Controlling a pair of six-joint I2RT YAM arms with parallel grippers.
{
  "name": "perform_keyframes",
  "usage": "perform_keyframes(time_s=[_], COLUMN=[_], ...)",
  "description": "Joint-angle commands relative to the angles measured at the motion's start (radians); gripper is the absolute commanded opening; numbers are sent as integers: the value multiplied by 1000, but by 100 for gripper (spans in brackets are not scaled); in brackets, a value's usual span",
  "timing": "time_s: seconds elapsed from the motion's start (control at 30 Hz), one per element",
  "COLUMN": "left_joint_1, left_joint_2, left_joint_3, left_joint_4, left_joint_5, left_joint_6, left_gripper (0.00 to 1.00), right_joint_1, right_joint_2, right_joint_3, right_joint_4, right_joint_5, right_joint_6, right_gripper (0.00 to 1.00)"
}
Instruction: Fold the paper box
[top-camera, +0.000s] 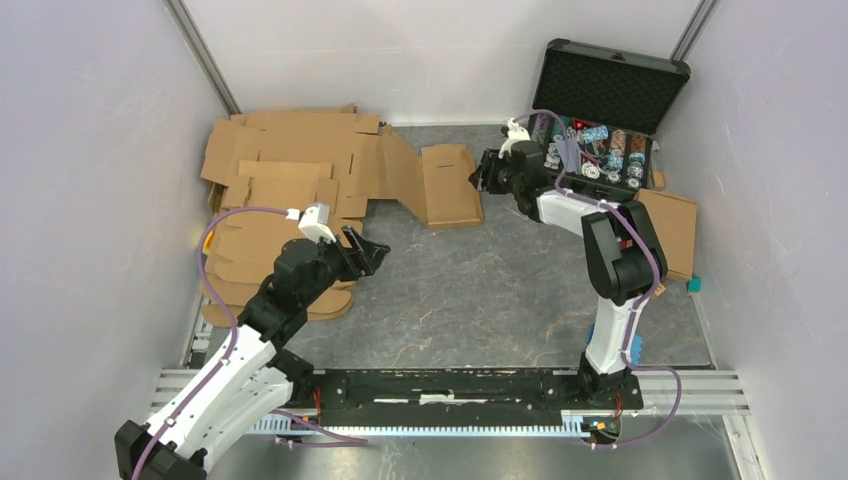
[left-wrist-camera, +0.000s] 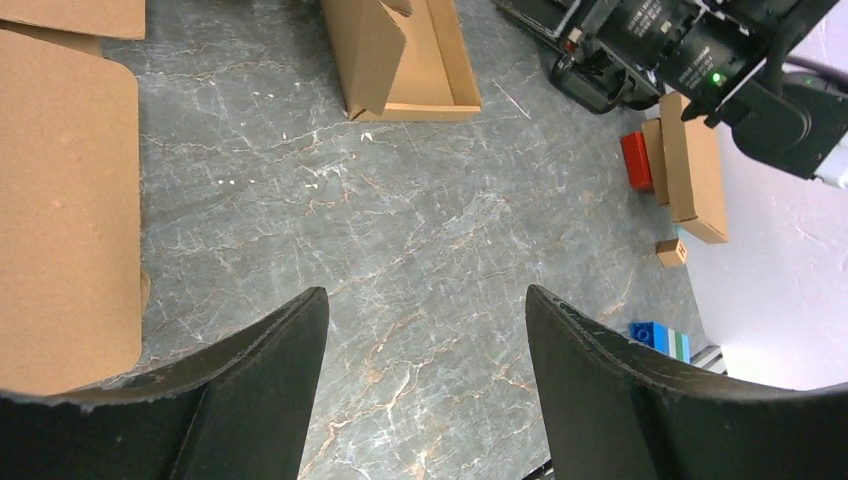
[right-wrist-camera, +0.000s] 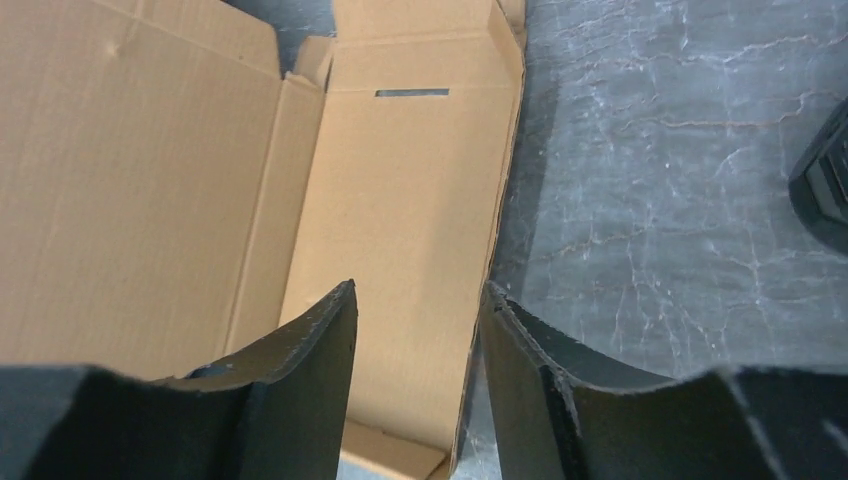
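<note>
The paper box (top-camera: 450, 185) is a brown cardboard tray, partly folded, lying at the back middle of the table with its left flap raised. It also shows in the left wrist view (left-wrist-camera: 400, 55) and in the right wrist view (right-wrist-camera: 410, 190). My right gripper (top-camera: 480, 172) is at the box's right edge. Its jaws (right-wrist-camera: 420, 285) are open over the box floor, and the right finger (right-wrist-camera: 540, 380) is beside the box's right wall. My left gripper (top-camera: 370, 252) is open and empty above the bare table (left-wrist-camera: 425, 292), well in front and to the left of the box.
A pile of flat cardboard blanks (top-camera: 290, 170) covers the back left. An open black case of poker chips (top-camera: 605, 110) stands at the back right. A closed cardboard box (top-camera: 672, 230) and a blue block (top-camera: 695, 284) lie at the right.
</note>
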Motion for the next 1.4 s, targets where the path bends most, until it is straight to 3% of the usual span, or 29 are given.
perform_keyframes(time_s=[0.0,0.17,0.37,0.43,0.57,0.77,0.9,1.0,1.07,1.13,1.23,1.37], left_joint_1=[6,6,8,8,7,7,5,-1,-14,-38,-73,-80], left_joint_2=[-4,0,9,13,13,19,34,52,57,58,67,100], left_joint_3=[37,34,39,42,38,8,-79,-147,-183,-220,-254,-264], left_joint_4=[-8,-27,-28,-27,-21,1,115,181,217,244,260,316], left_joint_5=[-33,-80,-80,-78,-70,-54,48,81,81,66,24,20], left_joint_6=[-3,-5,2,3,1,-19,-88,-136,-152,-168,-173,-128], left_gripper=[79,80,80,80,80,80,78,76,76,76,77,80], right_joint_1=[43,62,71,72,71,71,81,133,177,218,235,233], right_joint_2=[81,170,191,181,147,-23,-195,-335,-436,-511,-593,-674], right_joint_3=[128,226,221,204,169,-65,-304,-480,-604,-689,-724,-690], right_joint_4=[-195,-262,-265,-254,-249,-148,-16,46,107,147,89,-54], right_joint_5=[184,206,273,275,261,292,283,289,283,268,265,389], right_joint_6=[-109,-122,-125,-123,-126,-85,30,96,133,153,124,28], right_gripper=[52,48,46,42,20,12,20,46,54,56,58,80])
